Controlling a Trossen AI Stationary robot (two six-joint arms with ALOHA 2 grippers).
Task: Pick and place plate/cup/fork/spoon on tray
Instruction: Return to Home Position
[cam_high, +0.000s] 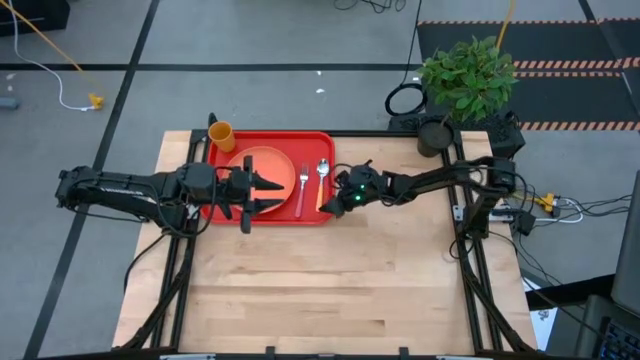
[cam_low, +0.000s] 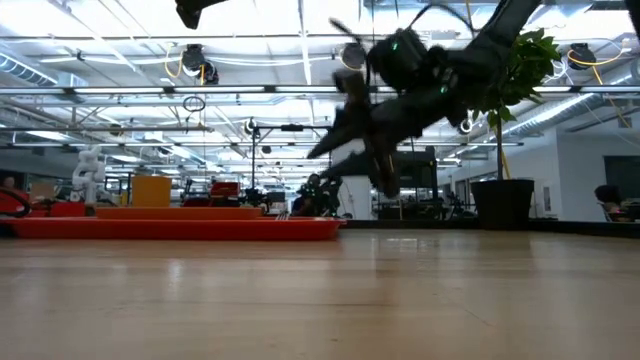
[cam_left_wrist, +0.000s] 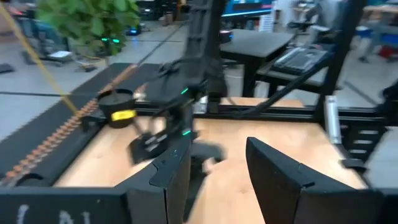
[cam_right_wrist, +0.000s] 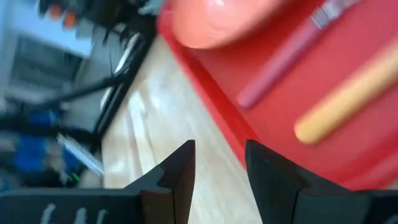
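Observation:
The red tray (cam_high: 228, 212) lies at the table's far left. On it rest the orange plate (cam_high: 272, 165), the fork (cam_high: 302, 190) with its pink handle and the spoon (cam_high: 322, 180) with its orange handle. The yellow cup (cam_high: 221, 135) stands at the tray's far left corner. My left gripper (cam_high: 275, 197) hovers open above the plate, nothing between its fingers (cam_left_wrist: 217, 168). My right gripper (cam_high: 333, 200) hangs open just off the tray's right edge, raised clear of the table (cam_low: 350, 150). Its wrist view shows the tray's rim (cam_right_wrist: 205, 93), the fork's handle (cam_right_wrist: 280, 68) and the spoon's handle (cam_right_wrist: 348, 99) beyond its fingers (cam_right_wrist: 221, 162).
A potted plant (cam_high: 468, 72) in a dark pot (cam_high: 435, 135) stands at the table's far right corner. The bare wooden tabletop (cam_high: 340, 290) spreads over the near half. Cables run off the right edge (cam_high: 530, 210).

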